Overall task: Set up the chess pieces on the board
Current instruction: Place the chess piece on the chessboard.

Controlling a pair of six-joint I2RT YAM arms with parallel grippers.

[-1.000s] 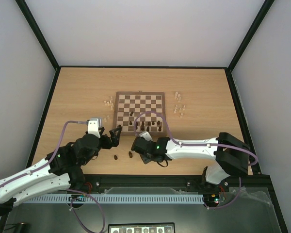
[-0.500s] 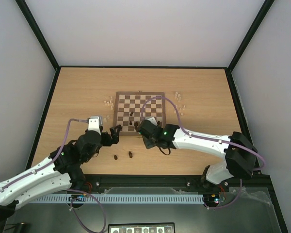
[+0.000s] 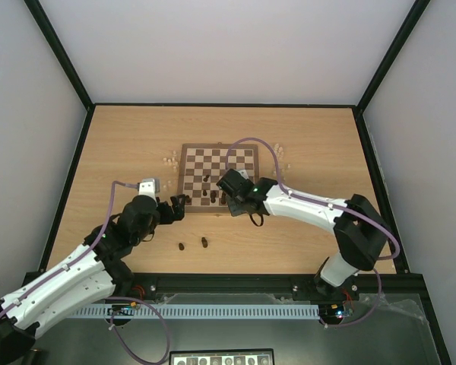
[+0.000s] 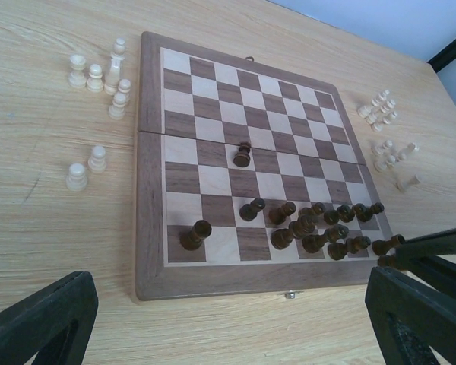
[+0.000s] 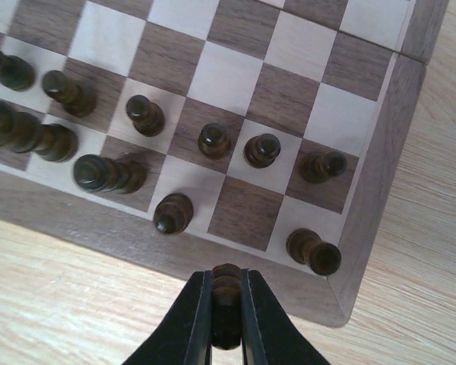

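Observation:
The board [image 3: 184, 176] lies mid-table and also shows in the left wrist view [image 4: 150, 228] and the right wrist view [image 5: 372, 190]. Several dark chess pieces [image 4: 311, 228] crowd its near right squares; one dark rook [image 4: 195, 234] stands at the near left corner and one dark piece [image 4: 243, 154] stands mid-board. My right gripper [image 5: 226, 304] is shut on a dark piece [image 5: 226, 285], above the board's near border by the right corner [image 3: 247, 207]. My left gripper [image 4: 228, 334] is open and empty over the table by the board's near left corner [image 3: 178, 207].
Two dark pieces [image 3: 181, 246] [image 3: 204, 242] lie on the table in front of the board. Cream pieces stand off the board's left side [image 4: 99, 72] [image 4: 83, 171] and right side [image 4: 387, 144]. Black frame rails bound the table.
My right gripper has moved from the table near the loose dark pieces up to the board's near right edge, holding a dark piece. My left arm has shifted slightly; its gripper stays open.

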